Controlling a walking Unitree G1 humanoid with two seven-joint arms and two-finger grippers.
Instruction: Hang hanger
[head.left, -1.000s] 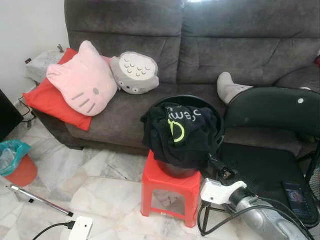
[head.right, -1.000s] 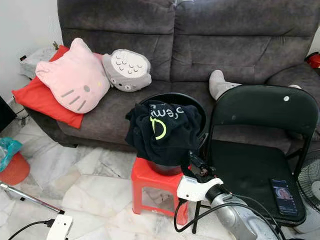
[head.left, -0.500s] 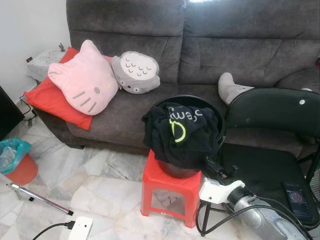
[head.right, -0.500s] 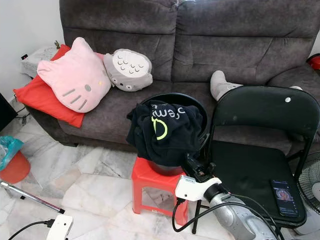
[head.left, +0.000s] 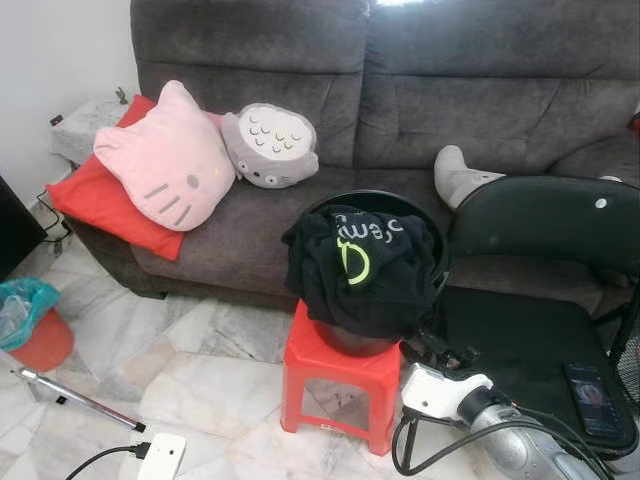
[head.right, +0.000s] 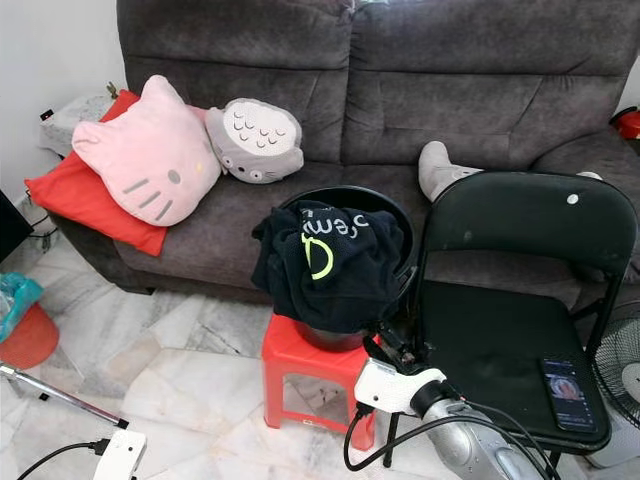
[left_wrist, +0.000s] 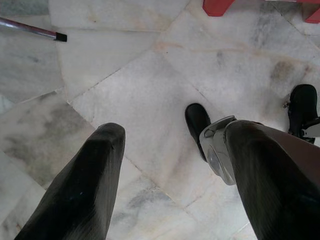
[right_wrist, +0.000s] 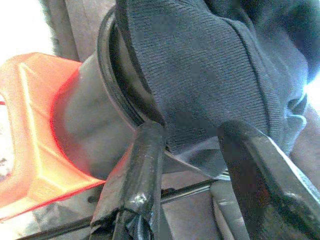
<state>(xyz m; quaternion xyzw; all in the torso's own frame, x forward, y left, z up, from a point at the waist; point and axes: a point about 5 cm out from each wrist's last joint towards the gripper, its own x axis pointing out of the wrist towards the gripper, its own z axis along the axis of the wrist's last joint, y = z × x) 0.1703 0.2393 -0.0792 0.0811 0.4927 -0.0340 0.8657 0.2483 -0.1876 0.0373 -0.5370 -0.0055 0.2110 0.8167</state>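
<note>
Nearest the camera, just right of the stool (head.left: 340, 385), the right gripper (right_wrist: 195, 150) reaches up toward the bucket (head.right: 345, 200) from below; its two black fingers stand apart with nothing between them, their tips just under the hem of the garment (head.left: 360, 265). A black cable (head.right: 400, 440) loops under the silver arm. The left gripper (left_wrist: 165, 150) hangs low over the marble floor (left_wrist: 145, 90), its fingers spread and empty, one of the robot's dark feet below.

On the stool, a glossy red plastic square with splayed legs, sits the round black bucket. The garment, a dark knit with a lime-green printed mark, is draped over the bucket's rim and down its front, covering most of the opening. I cannot make out a hanger in these views.

Right of the stool stands a black folding chair (head.right: 520, 230) with a smooth rounded back; a phone (head.right: 567, 380) lies on its seat. Left of the stool, on the floor, lie a thin metal rod (head.left: 75, 398) and an orange bin (head.left: 35, 335) lined with a teal bag.

Behind the stool stretches a grey suede-like sofa (head.left: 450, 110). It carries a red cushion (head.left: 85, 205), a pink cat-face pillow (head.left: 165, 160), a grey round plush (head.left: 270, 145) and, further right, another grey plush (head.left: 460, 175).
</note>
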